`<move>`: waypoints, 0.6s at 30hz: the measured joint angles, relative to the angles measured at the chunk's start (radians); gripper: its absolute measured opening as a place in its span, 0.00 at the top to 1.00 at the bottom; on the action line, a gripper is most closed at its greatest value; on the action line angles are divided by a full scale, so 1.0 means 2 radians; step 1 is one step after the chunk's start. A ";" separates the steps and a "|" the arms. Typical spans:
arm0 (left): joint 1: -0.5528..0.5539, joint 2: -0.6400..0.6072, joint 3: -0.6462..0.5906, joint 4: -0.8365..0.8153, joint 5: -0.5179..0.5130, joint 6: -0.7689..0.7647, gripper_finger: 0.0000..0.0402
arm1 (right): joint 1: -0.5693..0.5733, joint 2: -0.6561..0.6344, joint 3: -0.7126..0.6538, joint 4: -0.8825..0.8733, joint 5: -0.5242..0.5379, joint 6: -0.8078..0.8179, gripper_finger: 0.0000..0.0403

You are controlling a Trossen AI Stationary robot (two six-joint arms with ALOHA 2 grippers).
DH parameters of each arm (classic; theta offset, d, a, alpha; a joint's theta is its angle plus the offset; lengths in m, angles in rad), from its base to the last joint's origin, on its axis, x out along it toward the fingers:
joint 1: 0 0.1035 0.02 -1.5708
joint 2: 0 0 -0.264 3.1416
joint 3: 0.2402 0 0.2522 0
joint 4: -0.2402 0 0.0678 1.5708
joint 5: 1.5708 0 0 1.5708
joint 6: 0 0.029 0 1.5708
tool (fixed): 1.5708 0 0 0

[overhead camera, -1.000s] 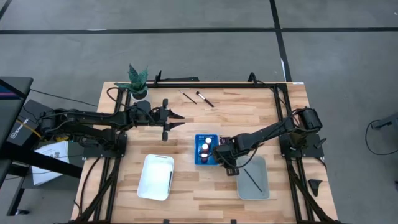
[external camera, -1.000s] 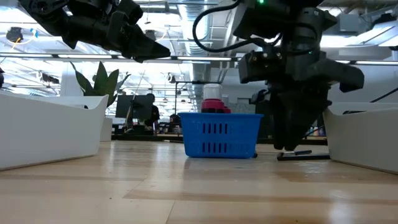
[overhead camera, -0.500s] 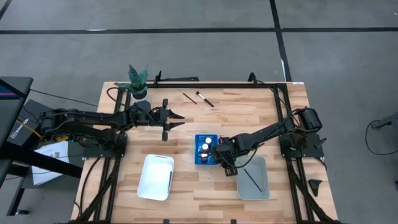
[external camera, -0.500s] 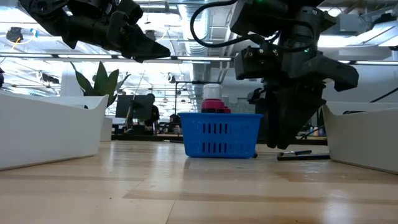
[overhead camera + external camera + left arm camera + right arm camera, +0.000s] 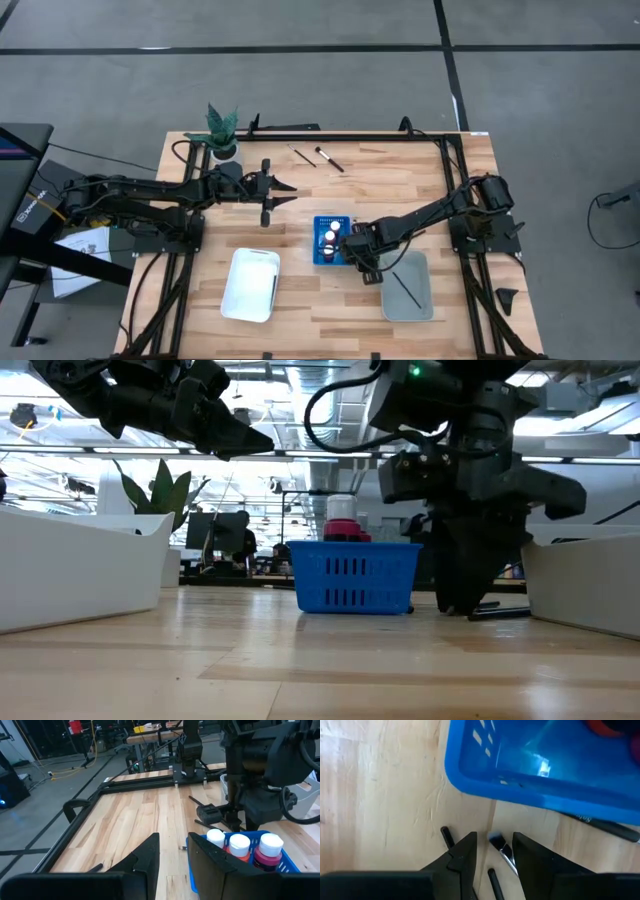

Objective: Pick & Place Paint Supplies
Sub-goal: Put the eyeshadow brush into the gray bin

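Note:
Three red paint bottles [image 5: 332, 237] with white caps stand in the blue rack [image 5: 330, 221]. My right gripper [image 5: 362, 268] points down at the table between the rack and the grey tray [image 5: 424, 300], open. Its fingers stand on either side of the bristle end of a thin brush [image 5: 504, 852] lying flat on the wood. Two more dark brush ends [image 5: 447, 837] lie beside it. My left gripper [image 5: 288, 193] hovers open above the table's middle, left of the rack, holding nothing.
One brush [image 5: 405, 285] lies in the grey tray, and a dark one [image 5: 273, 286] in the white tray [image 5: 243, 290]. Two more brushes [image 5: 328, 158] lie near the far edge. A potted plant [image 5: 222, 130] stands at the far left corner.
My right gripper has sunk a little toward the table beside the blue rack, its fingers now coming down over the brush lying there. The gap between its fingers looks the same.

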 joint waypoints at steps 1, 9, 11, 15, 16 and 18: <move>0.000 0.000 0.000 0.000 0.000 0.000 0.77 | -0.001 0.000 0.000 0.000 0.000 0.000 0.70; 0.000 0.000 0.000 0.000 0.000 0.000 0.77 | -0.001 0.000 0.000 0.000 0.000 0.000 0.70; 0.000 0.000 0.000 0.000 0.000 0.000 0.77 | -0.001 0.000 0.000 0.002 0.001 0.000 0.70; 0.000 0.000 0.000 0.000 0.000 0.000 0.77 | -0.001 0.000 0.000 0.006 0.002 0.000 0.71; 0.000 0.000 0.000 0.000 0.000 0.000 0.77 | -0.001 0.000 0.000 0.008 0.002 0.000 0.72; 0.000 0.000 0.000 0.000 0.000 0.000 0.77 | -0.001 0.000 0.000 0.011 0.002 0.000 0.75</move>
